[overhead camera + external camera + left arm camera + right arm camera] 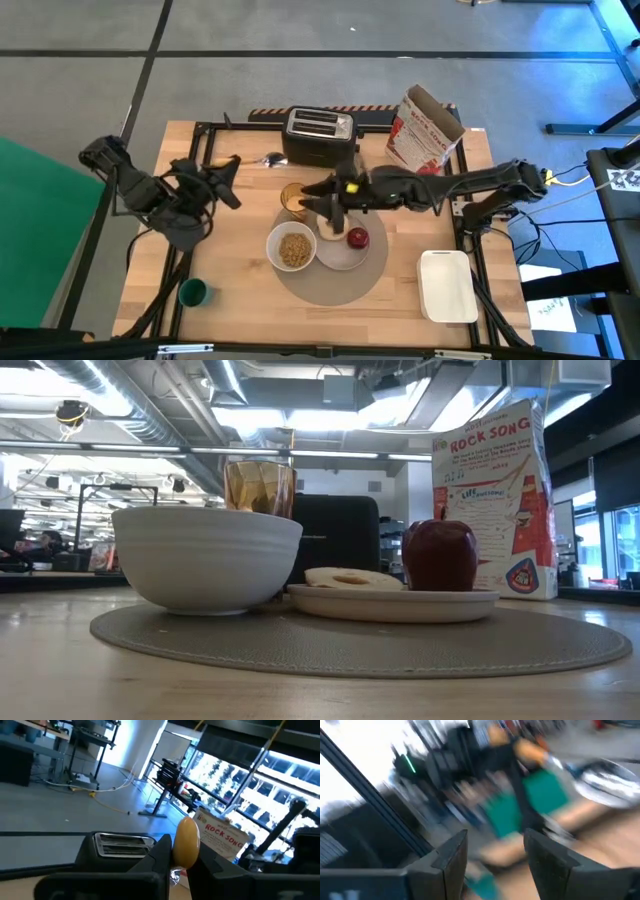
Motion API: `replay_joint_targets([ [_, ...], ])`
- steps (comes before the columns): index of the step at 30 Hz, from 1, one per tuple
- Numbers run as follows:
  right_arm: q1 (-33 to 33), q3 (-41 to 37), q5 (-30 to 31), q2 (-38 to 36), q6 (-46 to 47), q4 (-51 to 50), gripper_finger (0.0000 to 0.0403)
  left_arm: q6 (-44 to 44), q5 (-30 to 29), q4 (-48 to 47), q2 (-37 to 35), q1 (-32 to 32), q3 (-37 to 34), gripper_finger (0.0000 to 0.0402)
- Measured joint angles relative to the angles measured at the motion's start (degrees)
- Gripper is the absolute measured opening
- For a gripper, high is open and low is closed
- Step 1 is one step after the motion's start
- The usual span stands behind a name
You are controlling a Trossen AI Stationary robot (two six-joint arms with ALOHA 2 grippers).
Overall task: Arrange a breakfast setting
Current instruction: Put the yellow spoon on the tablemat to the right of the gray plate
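**Setting on mat; spoon held in left gripper**

The left gripper (228, 168) sits at the table's left side, above the wood, its fingers clamped on the spoon (186, 841); the orange handle stands up between the fingers in the left wrist view, and the bowl end (272, 158) lies beside the toaster (318, 132) in the high view. A green cup (192, 292) stands near the front left edge.

The mat (330, 286) lies mid-table. On it, the bowl (292, 247) holds cereal and touches the plate (340, 255) to its right. The bagel (350, 577) and apple (357, 237) lie on the plate, apple to the right. The tumbler (291, 198) stands behind the bowl.

The right gripper (322, 208) reaches in over the back of the plate, its fingers apart and empty. A cereal box (425, 132) stands at the back right; a white tray (447, 286) lies at the front right.
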Motion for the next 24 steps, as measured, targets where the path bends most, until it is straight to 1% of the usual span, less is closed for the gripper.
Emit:
replay_joint_targets([
  [2,-0.96,-7.74,-1.0,-0.22,7.37,19.36,0.0182,0.05,0.0,2.24,0.52,0.62,-0.04,0.0031],
  [3,-1.39,-10.93,-0.83,0.04,11.13,27.19,0.0182,0.05,-0.03,4.01,0.82,0.86,-0.04,0.0031],
  [5,-1.79,-15.32,1.06,1.5,17.94,39.57,0.0182,0.04,-0.04,7.8,1.08,1.57,-0.03,0.0032],
  [6,-1.83,-17.1,1.97,2.02,20.13,42.72,0.0182,0.04,-0.02,9.86,1.09,1.89,-0.04,0.0032],
  [9,-1.77,-18.85,4.93,3.73,23.88,45.42,0.0182,0.43,-0.1,16.33,1.22,3.37,-0.04,0.0032],
  [12,-1.75,-17.72,5.71,4.77,24.66,45.81,0.0182,7.64,0.49,24.01,1.53,5.34,-0.04,0.0032],
  [14,-1.71,-16.92,7.64,5.14,24.63,46.39,0.0182,13.44,3.24,29.46,1.42,6.73,-0.04,0.0032],
  [18,-2.64,-15.55,14.58,5.15,25.05,46.32,0.0182,24.87,9.97,39.89,1.72,9.42,-0.03,0.0032],
  [20,-3.62,-15.4,15.64,5.17,27.49,46.07,0.0182,30.63,12.33,44.36,1.79,10.33,-0.04,0.0032],
  [22,-4.25,-15.12,15.28,5.14,29.98,45.54,0.0182,35.52,13.81,48.25,1.73,11.31,-0.04,0.0033],
  [24,-4.89,-15.04,15.18,5.0,31.64,44.05,0.0181,38.78,15.01,50.7,1.73,12.14,-0.04,0.0033],
])
